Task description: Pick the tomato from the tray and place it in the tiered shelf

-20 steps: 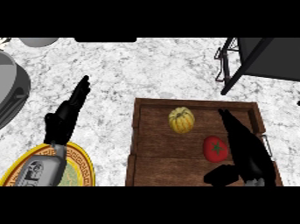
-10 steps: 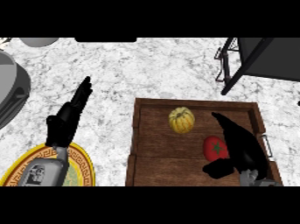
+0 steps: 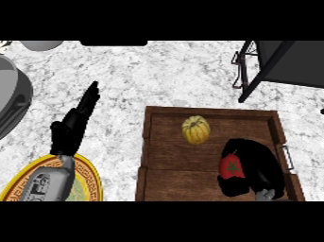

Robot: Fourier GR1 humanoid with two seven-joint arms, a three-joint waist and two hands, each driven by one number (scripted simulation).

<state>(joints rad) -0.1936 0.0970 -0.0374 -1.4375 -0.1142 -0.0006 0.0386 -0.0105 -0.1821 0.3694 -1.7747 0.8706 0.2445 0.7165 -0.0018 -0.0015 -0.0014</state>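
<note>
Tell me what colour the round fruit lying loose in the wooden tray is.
The fruit is yellow, shown best in the head view.

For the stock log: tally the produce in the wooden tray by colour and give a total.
Red: 1, the tomato, with the right hand curled round it.
Yellow: 1, the ribbed yellow fruit.
Total: 2, both in the tray.

A white, grey-veined marble surface (image 3: 164, 80) fills the view under even light. At its left edge sits a large rounded grey vessel (image 3: 0, 104). A pale grey round shape (image 3: 42, 45) shows at the top edge.
</note>
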